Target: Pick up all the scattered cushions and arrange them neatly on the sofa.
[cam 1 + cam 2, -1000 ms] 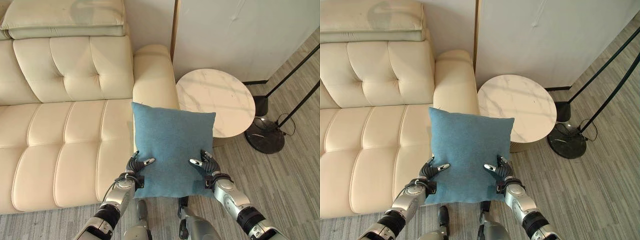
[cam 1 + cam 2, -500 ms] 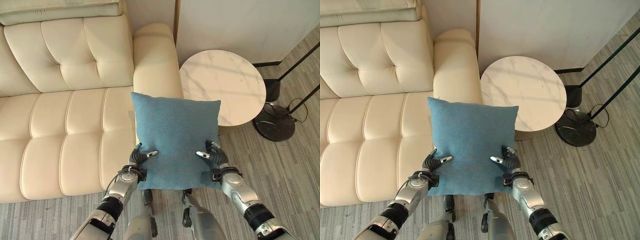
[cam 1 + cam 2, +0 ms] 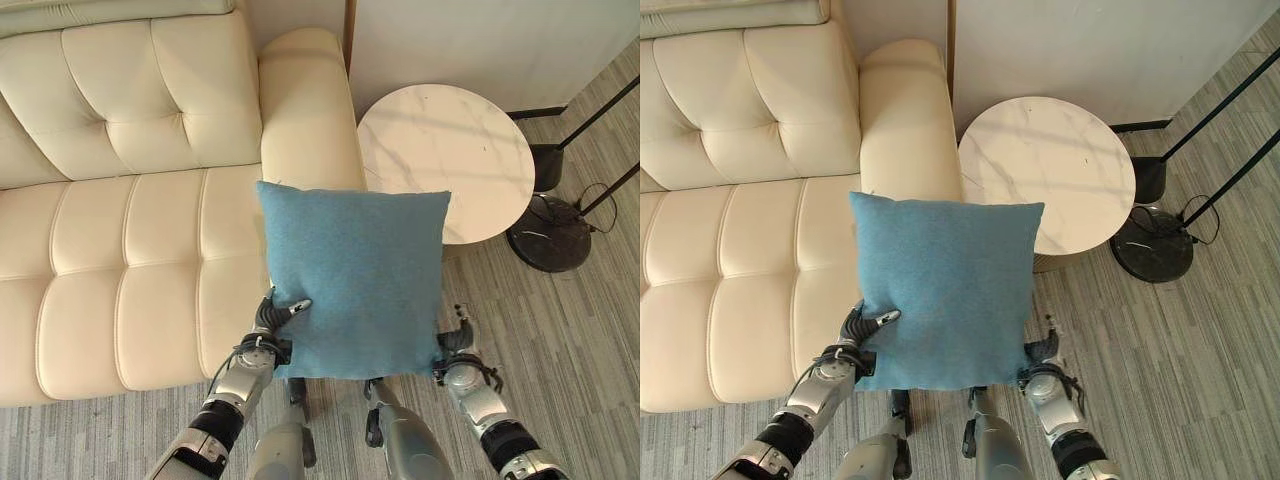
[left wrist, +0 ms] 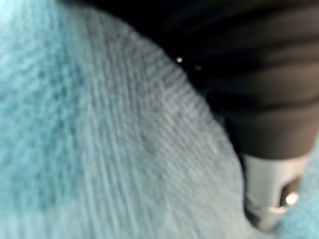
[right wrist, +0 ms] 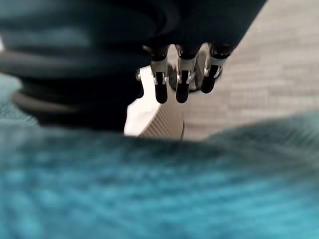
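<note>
Left hand (image 3: 272, 318): at the lower left edge of the square blue fabric cushion (image 3: 355, 278), thumb laid over the front face and fingers behind it, pinching the cloth. Its wrist view shows blue weave pressed close against the dark cover.

Right hand (image 3: 452, 345): at the cushion's lower right corner, mostly in view just right of the fabric; its wrist view shows fingers (image 5: 180, 84) hanging fairly straight and free of the cushion, over the floor. Whether the thumb presses the cloth cannot be made out.

Cushion: held up in the air, flat face toward the camera, edges roughly square to the view, no long axis. Its upper left corner overlaps the front of the cream tufted leather sofa (image 3: 120, 240) near the armrest (image 3: 305, 110); its upper right corner overlaps the near edge of the round white marble side table (image 3: 450, 150). The lower edge hangs over the grey striped floor (image 3: 580, 340).

Black round lamp base (image 3: 550, 235): on the floor just beside the table, with thin black poles rising out of view.
</note>
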Robot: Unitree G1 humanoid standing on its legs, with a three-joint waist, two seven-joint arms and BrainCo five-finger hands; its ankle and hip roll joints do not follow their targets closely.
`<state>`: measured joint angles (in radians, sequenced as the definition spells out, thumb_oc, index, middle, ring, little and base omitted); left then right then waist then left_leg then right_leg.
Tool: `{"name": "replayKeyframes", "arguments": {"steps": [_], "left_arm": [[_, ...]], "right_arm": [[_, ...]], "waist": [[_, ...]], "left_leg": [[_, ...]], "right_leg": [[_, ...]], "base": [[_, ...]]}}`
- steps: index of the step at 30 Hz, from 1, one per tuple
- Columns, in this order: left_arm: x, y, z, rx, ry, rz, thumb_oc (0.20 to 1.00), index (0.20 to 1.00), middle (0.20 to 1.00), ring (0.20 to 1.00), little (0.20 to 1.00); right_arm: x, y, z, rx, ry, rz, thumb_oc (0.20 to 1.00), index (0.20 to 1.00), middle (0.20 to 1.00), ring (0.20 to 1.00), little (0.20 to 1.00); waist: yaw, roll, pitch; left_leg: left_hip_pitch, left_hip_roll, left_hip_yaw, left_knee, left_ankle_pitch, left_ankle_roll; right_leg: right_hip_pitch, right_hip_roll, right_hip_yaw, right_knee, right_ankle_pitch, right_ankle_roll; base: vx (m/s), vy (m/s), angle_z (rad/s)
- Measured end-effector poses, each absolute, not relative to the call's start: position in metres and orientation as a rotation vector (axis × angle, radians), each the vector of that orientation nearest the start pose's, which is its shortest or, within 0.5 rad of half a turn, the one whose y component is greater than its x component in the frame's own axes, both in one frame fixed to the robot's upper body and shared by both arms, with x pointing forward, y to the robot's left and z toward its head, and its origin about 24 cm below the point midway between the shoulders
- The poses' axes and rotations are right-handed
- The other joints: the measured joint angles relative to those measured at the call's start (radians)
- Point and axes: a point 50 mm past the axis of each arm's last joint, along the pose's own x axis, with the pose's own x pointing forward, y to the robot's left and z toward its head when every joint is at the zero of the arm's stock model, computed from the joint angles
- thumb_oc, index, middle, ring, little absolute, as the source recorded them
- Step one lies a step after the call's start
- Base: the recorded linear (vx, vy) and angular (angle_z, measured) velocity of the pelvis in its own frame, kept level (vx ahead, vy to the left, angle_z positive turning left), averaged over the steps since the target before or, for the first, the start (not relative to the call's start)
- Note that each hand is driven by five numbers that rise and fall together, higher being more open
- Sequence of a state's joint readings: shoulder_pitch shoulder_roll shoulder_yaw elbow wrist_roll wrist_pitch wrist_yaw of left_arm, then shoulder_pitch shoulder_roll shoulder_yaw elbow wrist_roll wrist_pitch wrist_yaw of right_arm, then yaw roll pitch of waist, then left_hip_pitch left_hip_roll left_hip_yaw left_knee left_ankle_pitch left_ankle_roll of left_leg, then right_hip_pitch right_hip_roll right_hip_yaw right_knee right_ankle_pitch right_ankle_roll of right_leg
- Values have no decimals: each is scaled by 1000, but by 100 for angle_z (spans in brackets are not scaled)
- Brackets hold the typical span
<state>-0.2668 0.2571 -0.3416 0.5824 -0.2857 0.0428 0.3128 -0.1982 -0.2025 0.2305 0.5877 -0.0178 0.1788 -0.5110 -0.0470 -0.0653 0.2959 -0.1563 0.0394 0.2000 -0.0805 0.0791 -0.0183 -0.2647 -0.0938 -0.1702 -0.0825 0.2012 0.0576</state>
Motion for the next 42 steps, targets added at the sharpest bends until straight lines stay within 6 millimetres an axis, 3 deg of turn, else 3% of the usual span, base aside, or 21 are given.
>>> {"name": "replayKeyframes", "arguments": {"steps": [3, 6, 7, 8, 9, 10, 11, 12, 15, 23, 32, 39, 42], "left_arm": [[278, 164, -31, 176, 400, 93, 1000, 1000, 1000, 1000, 1000], [276, 164, -32, 166, 407, 103, 1000, 1000, 1000, 1000, 1000], [276, 165, -32, 154, 407, 107, 526, 526, 526, 526, 526], [276, 165, -31, 136, 405, 111, 228, 228, 228, 228, 228], [277, 166, -30, 126, 401, 117, 200, 200, 200, 200, 200], [277, 169, -27, 112, 387, 128, 200, 200, 200, 200, 200], [277, 174, -23, 103, 360, 140, 200, 200, 200, 200, 200], [278, 173, -20, 81, 349, 141, 200, 200, 200, 200, 200], [281, 169, -10, 60, 293, 127, 200, 200, 200, 200, 200], [280, 169, -11, 61, 299, 127, 200, 200, 200, 200, 200], [248, 187, -2, 11, 251, 175, 200, 200, 200, 200, 200], [238, 196, 13, 14, 182, 193, 200, 200, 200, 200, 200], [238, 197, 18, 12, 159, 199, 200, 200, 200, 200, 200]], "right_arm": [[260, -178, -46, -337, 481, -320, 1000, 1000, 1000, 1000, 1000], [261, -164, -40, -97, 457, -307, 1000, 1000, 1000, 1000, 1000], [262, -158, -39, -49, 446, -281, 1000, 1000, 1000, 1000, 1000], [262, -155, -39, -35, 446, -256, 1000, 1000, 1000, 1000, 1000], [261, -154, -39, -47, 442, -226, 1000, 1000, 1000, 1000, 1000], [260, -152, -39, -87, 436, -164, 1000, 1000, 1000, 1000, 1000], [259, -151, -37, -131, 420, -69, 382, 382, 382, 382, 382], [261, -150, -35, -136, 410, -44, 200, 200, 200, 200, 200], [272, -155, -21, -178, 350, -22, 200, 200, 200, 200, 200], [273, -155, -19, -190, 330, -1, 200, 200, 200, 200, 200], [260, -151, 17, -91, 175, 83, 200, 200, 200, 200, 200], [240, -147, 31, 98, 96, 92, 200, 200, 200, 200, 200], [239, -147, 33, 109, 75, 96, 200, 200, 200, 200, 200]], "waist": [[0, -2, 2], [0, 0, 3], [0, 0, 4], [1, 0, 4], [2, 0, 4], [3, 0, 4], [5, 0, 4], [7, 0, 4], [20, -1, 5], [22, -1, 5], [26, -11, -4], [30, -67, -68], [28, -69, -70]], "left_leg": [[2, -1, 1, 0, 0, 0], [3, -1, 4, 0, 0, 0], [4, -1, 5, 0, 0, 0], [4, -1, 5, 0, 0, 0], [4, -1, 5, 0, 0, 0], [4, 0, 5, 0, 0, 0], [4, 1, 5, 0, 1, 0], [7, 2, 5, 0, 1, -1], [20, 2, 4, 0, 1, -1], [43, 3, 3, 0, 0, -1], [91, 1, 0, 0, -2, 0], [91, -10, 2, 0, 1, 4], [89, -13, 11, 5, 9, 16]], "right_leg": [[0, 1, 2, 0, 1, -1], [-1, 1, 5, 0, 11, -12], [-1, 1, 5, 0, 15, -11], [-1, 1, 5, 0, 15, -11], [-1, 1, 5, 0, 16, -11], [-1, 1, 4, 0, 16, -11], [0, 2, 4, 0, 16, -11], [2, 3, 4, 0, 16, -12], [15, 3, 3, 0, 16, -11], [39, 3, 1, 0, 16, -12], [89, 2, 1, 0, 15, -10], [90, -11, 3, 1, 22, -1], [86, -15, 14, 8, 37, 21]], "base": [[8, 41, -3], [-2, 33, -4], [-6, 10, -4], [0, 0, 0], [0, 0, 0], [0, 0, 0], [0, 0, 0], [0, 0, 0], [0, 0, 0], [0, 0, 0], [-5, 34, 1], [-89, 31, 1], [-150, -14, -2]]}}
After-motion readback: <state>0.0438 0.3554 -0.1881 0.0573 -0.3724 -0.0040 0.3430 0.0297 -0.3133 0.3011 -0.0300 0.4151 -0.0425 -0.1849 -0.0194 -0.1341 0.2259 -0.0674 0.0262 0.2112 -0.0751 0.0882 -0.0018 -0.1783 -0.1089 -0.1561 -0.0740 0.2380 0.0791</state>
